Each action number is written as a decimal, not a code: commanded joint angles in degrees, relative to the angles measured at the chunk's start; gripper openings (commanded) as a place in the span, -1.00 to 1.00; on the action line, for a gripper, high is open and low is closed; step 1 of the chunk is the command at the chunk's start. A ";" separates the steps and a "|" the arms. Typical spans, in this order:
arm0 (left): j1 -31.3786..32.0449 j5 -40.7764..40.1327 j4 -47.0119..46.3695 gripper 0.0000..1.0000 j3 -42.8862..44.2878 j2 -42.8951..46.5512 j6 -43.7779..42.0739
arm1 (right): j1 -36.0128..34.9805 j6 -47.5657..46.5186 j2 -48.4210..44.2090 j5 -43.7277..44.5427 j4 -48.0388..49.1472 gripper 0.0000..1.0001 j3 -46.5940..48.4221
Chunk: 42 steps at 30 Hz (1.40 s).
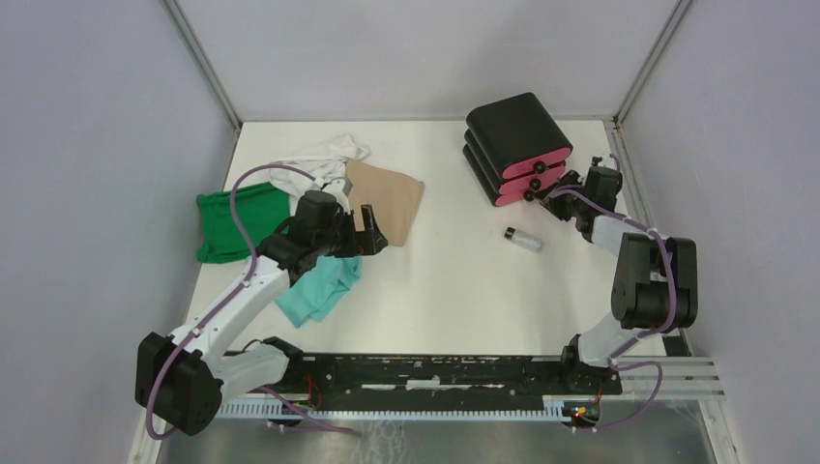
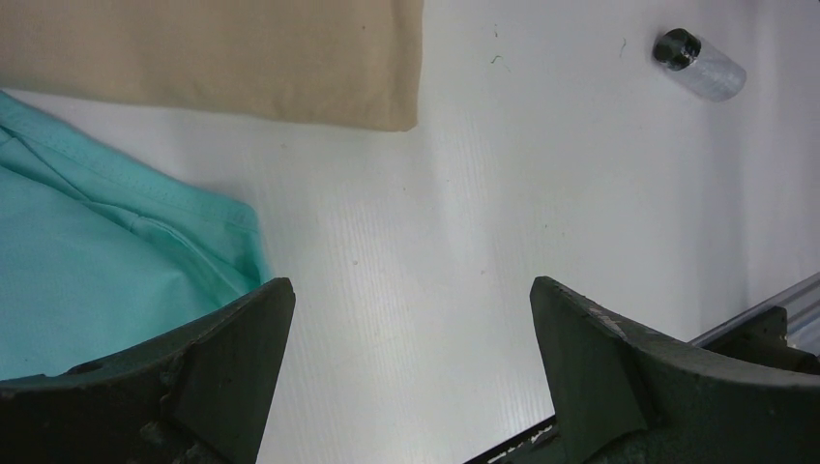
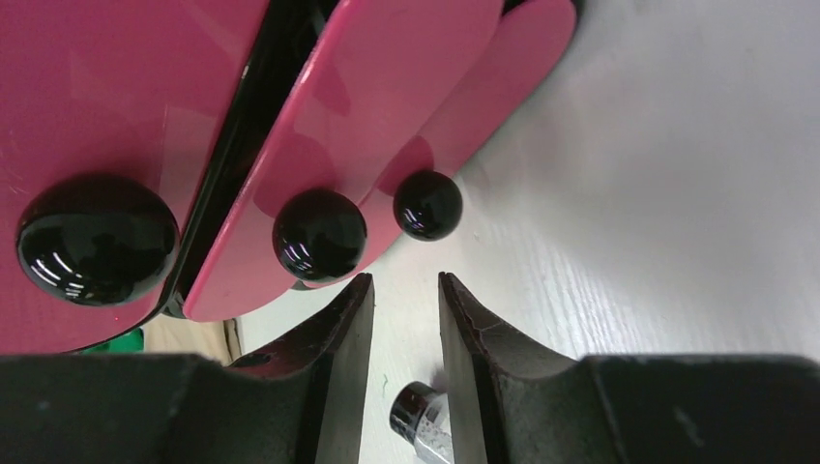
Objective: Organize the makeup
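Note:
Of the makeup, only a clear vial with a black cap point(image 1: 523, 239) shows, lying on its side on the white table; it also appears as the vial point(image 2: 698, 64) at the top right of the left wrist view. My left gripper point(image 1: 372, 232) point(image 2: 411, 290) hangs wide open over bare table between the cloths, holding nothing. My right gripper point(image 1: 559, 198) point(image 3: 404, 280) sits just in front of the knobs of the pink drawers point(image 3: 319, 234). Its jaws stand a narrow gap apart with nothing between them. The vial point(image 3: 416, 416) lies on the table on the near side of them.
A black box point(image 1: 517, 135) with pink drawers point(image 1: 532, 179) stands at the back right. Green point(image 1: 232, 222), white point(image 1: 314, 164), tan point(image 1: 387, 198) and teal point(image 1: 319, 285) cloths lie at the left. Grey walls close in both sides, with a rail along the near edge.

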State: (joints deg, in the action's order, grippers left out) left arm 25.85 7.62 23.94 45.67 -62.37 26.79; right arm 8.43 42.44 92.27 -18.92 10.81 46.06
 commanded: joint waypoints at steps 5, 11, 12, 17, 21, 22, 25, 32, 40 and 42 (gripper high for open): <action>-0.12 -0.92 -2.24 0.99 1.18 0.54 0.31 | -0.97 3.18 1.73 0.18 10.86 -0.27 2.37; -0.17 -0.97 -2.69 0.99 1.18 0.14 0.34 | -0.97 -1.39 -1.05 2.79 8.99 -0.25 0.03; -0.14 -0.99 -2.83 0.99 1.13 0.06 0.37 | -1.02 -2.38 -1.79 3.17 9.13 -0.24 -0.84; -0.11 -0.69 -3.03 0.99 1.24 -0.43 0.19 | -1.00 -5.80 -6.28 7.27 12.08 -0.15 -7.46; -0.12 -0.44 -3.09 0.99 1.30 -0.52 0.08 | -1.00 -6.06 -8.18 9.78 16.01 -0.10 -11.17; -0.17 -0.41 -3.18 0.99 1.34 -0.50 0.05 | -0.96 -5.74 -8.05 9.59 16.33 -0.09 -11.29; -0.16 -0.21 -3.35 0.99 1.27 -0.56 0.11 | -0.93 -4.43 -6.92 8.11 17.43 -0.05 -11.03; -0.15 1.56 -3.85 0.99 0.74 -0.42 -0.30 | -0.91 -2.43 -1.06 -0.22 23.35 0.01 -9.76; -0.10 1.63 -4.08 0.98 0.05 0.34 0.02 | -0.57 4.48 5.22 -0.24 32.77 0.07 -11.71; -0.18 1.61 -4.08 0.99 -0.13 0.66 0.09 | -0.47 7.05 8.08 -1.19 38.64 0.08 -12.38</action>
State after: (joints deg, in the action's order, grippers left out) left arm 25.85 8.14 22.26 45.67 -63.00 26.76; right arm 7.64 43.79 96.88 -17.74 36.03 34.65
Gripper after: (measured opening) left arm 0.994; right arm 0.537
